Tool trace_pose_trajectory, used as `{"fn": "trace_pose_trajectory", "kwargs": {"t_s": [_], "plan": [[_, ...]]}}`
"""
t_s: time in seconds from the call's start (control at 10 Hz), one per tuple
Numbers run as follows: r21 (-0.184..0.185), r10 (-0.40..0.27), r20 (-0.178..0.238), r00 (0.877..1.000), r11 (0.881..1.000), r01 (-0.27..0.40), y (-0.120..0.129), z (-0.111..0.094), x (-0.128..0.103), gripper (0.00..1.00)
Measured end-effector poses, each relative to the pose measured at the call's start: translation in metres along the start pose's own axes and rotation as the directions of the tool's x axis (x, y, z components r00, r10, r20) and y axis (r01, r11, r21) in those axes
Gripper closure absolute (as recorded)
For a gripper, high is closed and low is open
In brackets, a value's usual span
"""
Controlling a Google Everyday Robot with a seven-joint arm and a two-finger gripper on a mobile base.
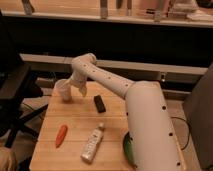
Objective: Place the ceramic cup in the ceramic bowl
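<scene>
No text, brand or number is showing readably anywhere. The white bottle [93,144] lying on the wooden table [77,120] is carrying a label [89,151], but its print is blurring into pale smudges. The gripper [78,91], hanging just beside the cup [64,91] at the table's far left corner, is showing no legible marking either.

We are looking at a dim, amber-tinted scene: light is falling from above on the desk [75,117], where the pincer [75,92] is hanging beside the ceramic cup [63,92]; the background is lying dark.
</scene>
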Motion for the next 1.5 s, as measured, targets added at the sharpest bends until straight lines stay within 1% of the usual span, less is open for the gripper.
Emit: {"fn": "trace_pose_trajectory", "kwargs": {"t_s": [0.9,1.2,1.5], "plan": [[-0.026,-0.034,0.023,0.999,0.999,0.035,-0.008,0.019,-0.003,0.20],[-0.033,-0.040,0.027,0.999,0.999,0.041,-0.007,0.021,-0.001,0.20],[-0.040,-0.059,0.035,0.998,0.997,0.060,-0.010,0.024,-0.003,0.20]]}}
